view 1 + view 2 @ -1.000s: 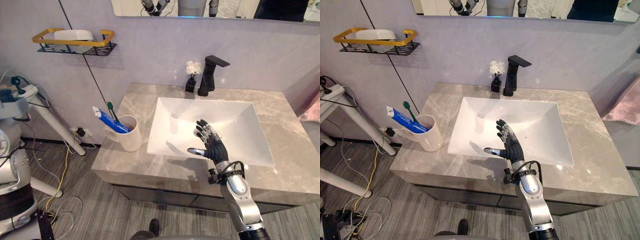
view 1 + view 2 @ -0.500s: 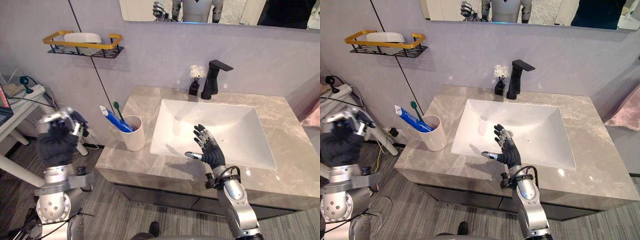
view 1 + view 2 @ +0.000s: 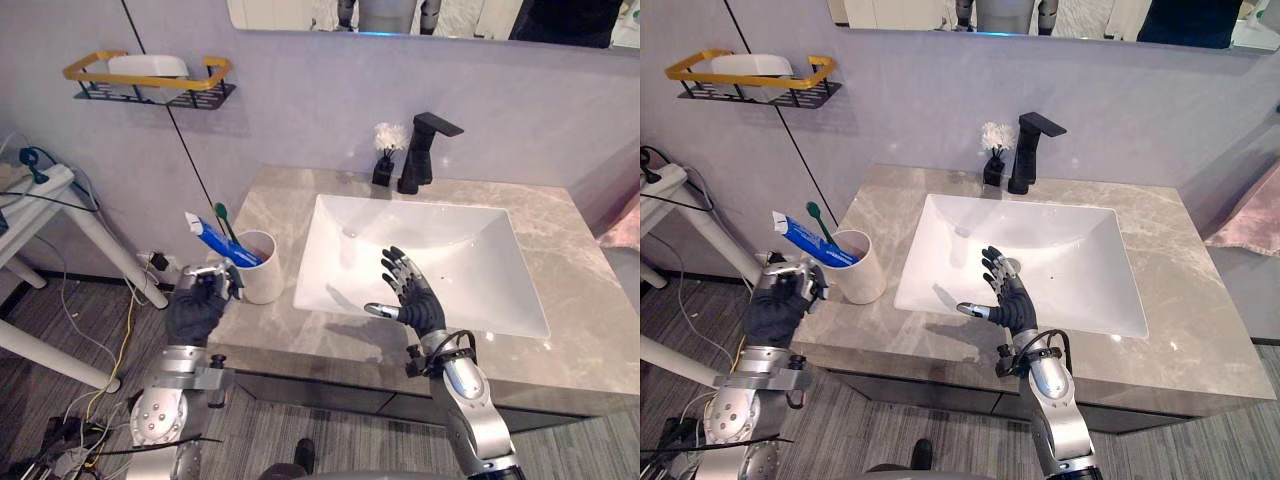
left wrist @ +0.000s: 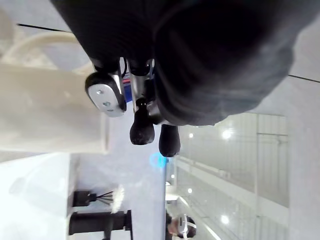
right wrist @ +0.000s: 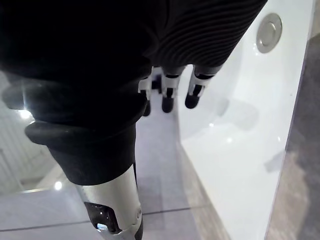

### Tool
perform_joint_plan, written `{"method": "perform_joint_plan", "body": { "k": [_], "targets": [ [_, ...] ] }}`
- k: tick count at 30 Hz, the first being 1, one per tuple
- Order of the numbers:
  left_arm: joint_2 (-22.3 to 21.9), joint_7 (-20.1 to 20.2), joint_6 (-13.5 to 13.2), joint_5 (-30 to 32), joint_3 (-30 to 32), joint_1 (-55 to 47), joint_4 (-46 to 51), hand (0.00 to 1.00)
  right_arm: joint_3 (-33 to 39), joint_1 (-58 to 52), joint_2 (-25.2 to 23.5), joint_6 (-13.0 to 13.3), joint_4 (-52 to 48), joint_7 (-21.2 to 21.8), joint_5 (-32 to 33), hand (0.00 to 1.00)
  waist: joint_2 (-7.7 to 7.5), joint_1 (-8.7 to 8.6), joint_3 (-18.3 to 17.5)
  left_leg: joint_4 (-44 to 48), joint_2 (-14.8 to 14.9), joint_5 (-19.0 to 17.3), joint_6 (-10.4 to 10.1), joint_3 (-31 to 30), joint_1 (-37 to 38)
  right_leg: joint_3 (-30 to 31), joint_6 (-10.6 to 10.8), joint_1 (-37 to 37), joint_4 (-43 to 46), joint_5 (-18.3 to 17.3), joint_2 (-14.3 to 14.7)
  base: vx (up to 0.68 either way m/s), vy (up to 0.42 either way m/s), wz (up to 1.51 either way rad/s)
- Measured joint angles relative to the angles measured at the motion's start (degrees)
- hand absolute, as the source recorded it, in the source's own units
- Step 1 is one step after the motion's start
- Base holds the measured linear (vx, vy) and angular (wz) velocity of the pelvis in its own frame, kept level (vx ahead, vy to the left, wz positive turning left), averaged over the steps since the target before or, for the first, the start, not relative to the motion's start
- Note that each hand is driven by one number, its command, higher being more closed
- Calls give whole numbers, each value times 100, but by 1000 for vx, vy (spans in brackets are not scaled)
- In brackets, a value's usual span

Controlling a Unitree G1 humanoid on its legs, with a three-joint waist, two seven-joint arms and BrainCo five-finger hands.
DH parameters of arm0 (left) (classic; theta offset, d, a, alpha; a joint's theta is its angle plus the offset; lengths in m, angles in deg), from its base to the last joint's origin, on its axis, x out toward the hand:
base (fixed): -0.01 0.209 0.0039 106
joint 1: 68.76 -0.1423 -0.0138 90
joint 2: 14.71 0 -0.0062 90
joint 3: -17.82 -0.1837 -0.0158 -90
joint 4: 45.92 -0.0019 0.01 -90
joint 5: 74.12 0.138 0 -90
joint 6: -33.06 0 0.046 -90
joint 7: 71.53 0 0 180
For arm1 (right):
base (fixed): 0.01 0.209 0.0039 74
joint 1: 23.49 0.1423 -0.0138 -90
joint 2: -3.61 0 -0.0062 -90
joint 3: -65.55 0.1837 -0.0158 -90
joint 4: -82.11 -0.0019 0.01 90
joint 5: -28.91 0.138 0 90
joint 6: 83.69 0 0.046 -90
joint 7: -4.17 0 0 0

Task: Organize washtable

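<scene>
While the right hand (image 3: pixel 412 302) hung over the near rim of the sink (image 3: pixel 470 250), its fingers (image 3: pixel 395 265) spread wide and holding nothing, the left hand (image 3: pixel 196 308) sat low at the left edge of the tabletop (image 3: pixel 590 300). It was just beside the cup (image 3: pixel 258 268) with its fingers (image 4: pixel 142 125) curled in, and as far as I could see they were not round the cup or anything else.

The cup stood near the left end of the tabletop, with the toothpaste (image 3: pixel 215 240) and toothbrush (image 3: pixel 224 220) leaning out of it to the left. The vase (image 3: pixel 384 150) stood close to the tap (image 3: pixel 418 150) at the far side. The soap (image 3: pixel 148 68) lay in the rack (image 3: pixel 150 85) on the wall.

To my eye most of the tidying looked done, since nothing lay loose. I judged that what was left, if anything, was the cup, perhaps to be shifted from the edge.
</scene>
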Motion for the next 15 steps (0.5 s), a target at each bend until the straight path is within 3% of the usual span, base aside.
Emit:
{"method": "perform_joint_plan", "body": {
  "k": [2, 15],
  "targets": [
    [-3, 3, 59, 80, -36, -4, -132, 100, -17, 42, -2, 0, -20, 0, 1, 0, -30, -68, 51, 0, -2, -2, 0, 7, -11, 0, 7, -10, 1, -5, 0, 0, 0, 0],
    [-37, 116, 104, 188, -276, -134, -747, 100, -64, 62, 6, -1, -20, -4, 1, 0, -56, -77, 142, -1, -15, -59, 50, 146, -70, 137, 39, -132, 36, 14, 3, 10, 0, -5]
  ]
}}
